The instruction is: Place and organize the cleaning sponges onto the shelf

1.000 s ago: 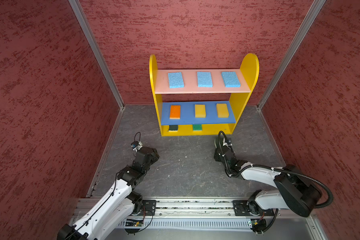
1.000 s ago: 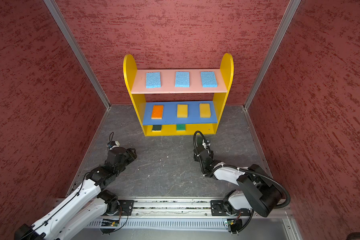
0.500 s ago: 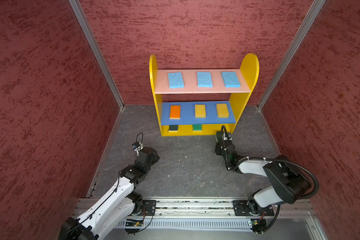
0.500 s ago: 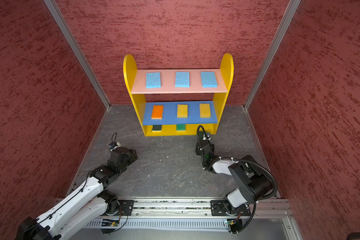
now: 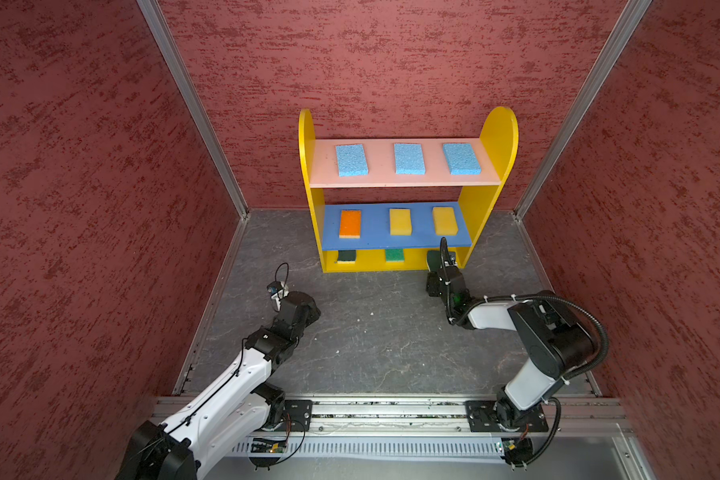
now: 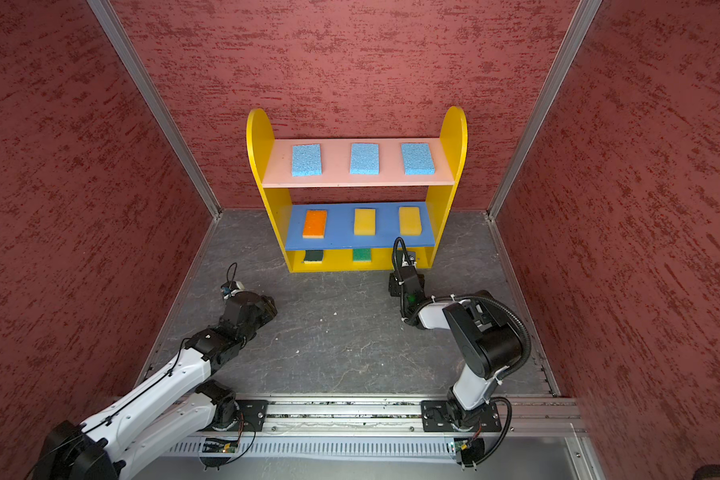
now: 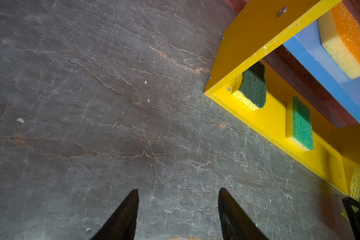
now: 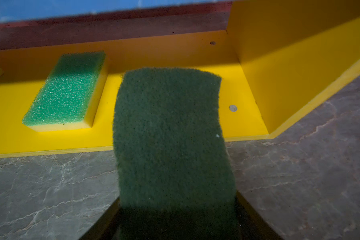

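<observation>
On the left, the left arm reaches low and forward from the rail [image 5: 391, 409], its left gripper [image 7: 178, 190] spread wide and empty over the bare grey floor [image 5: 371, 332], well short of the shelf [image 5: 500, 137] standing against the back wall [image 5: 391, 62]. On the shelf, three light blue sponges [image 5: 409, 158] sit in a row on the pink upper board [image 5: 379, 178]. An orange-topped sponge [image 5: 349, 223] and two yellow sponges [image 5: 400, 221] line the blue middle board [image 5: 375, 237]. A wavy dark green sponge [image 5: 346, 256] and a bright green-topped sponge [image 5: 394, 254] lie apart on the yellow bottom board [image 5: 371, 264]. On the right, the right arm folds at the elbow and runs nearly level with the floor, its right gripper [image 5: 433, 261] at the bottom level's right end. Both top views partly hide what it carries. The right wrist view shows the fingers pinching a second dark green sponge [image 8: 170, 128], scouring side up, its far end over the yellow bottom board beside the bright green-topped sponge. Whether it touches the board cannot be told. Only the left wrist view shows its yellow underside.
</observation>
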Action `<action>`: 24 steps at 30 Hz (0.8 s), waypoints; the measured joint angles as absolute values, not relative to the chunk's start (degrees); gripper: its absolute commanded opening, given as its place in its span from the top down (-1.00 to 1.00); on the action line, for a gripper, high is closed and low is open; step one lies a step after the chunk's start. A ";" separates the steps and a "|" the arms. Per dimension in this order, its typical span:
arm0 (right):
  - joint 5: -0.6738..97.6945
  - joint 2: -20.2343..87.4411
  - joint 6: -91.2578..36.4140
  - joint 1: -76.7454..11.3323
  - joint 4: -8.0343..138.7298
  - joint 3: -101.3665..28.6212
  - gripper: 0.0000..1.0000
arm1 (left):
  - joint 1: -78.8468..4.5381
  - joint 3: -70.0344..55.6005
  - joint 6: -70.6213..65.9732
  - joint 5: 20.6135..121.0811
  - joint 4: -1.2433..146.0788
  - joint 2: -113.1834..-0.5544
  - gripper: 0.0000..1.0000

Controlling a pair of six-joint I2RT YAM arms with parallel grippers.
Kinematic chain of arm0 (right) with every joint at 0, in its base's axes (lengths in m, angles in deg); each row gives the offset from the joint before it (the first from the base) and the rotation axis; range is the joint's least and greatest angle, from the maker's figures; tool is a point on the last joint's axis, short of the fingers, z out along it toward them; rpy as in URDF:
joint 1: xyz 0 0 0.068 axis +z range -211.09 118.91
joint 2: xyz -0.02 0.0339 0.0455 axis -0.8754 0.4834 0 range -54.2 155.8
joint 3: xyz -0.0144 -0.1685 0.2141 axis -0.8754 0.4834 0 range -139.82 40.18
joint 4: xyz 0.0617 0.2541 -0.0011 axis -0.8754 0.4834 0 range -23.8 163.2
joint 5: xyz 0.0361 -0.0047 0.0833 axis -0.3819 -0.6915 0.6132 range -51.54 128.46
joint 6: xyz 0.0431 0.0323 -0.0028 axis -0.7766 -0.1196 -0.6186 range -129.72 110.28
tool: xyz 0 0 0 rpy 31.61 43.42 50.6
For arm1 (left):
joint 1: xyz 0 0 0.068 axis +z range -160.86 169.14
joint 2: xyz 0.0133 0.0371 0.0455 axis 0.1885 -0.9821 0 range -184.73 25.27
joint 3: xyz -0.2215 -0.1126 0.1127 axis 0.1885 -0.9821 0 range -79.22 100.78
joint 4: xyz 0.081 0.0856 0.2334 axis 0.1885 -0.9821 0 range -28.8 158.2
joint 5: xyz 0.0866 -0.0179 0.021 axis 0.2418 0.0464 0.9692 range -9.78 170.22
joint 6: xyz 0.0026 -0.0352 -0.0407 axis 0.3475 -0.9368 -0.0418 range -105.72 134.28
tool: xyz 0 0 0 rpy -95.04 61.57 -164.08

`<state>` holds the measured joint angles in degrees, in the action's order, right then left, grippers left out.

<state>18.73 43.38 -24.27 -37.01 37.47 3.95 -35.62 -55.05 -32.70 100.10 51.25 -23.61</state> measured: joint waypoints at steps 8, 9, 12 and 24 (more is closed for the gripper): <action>18.67 45.92 -24.12 -37.74 36.02 2.01 -0.37 | -35.62 -55.03 -31.02 100.86 53.61 -27.15 -0.21; 18.60 46.16 -24.09 -37.80 35.72 1.92 -0.37 | -35.64 -55.03 -30.84 100.88 53.94 -27.63 -0.21; 18.21 47.01 -24.05 -37.89 35.06 1.72 -0.37 | -35.68 -55.01 -30.58 100.93 55.09 -28.90 -0.21; 16.74 48.34 -24.07 -38.46 32.22 1.20 -0.41 | -35.95 -53.94 -29.64 101.32 57.13 -32.05 -0.21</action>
<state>16.74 48.34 -24.07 -38.46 32.22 1.20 -35.95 -53.94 -29.64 101.32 57.13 -32.05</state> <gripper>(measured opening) 0.702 0.605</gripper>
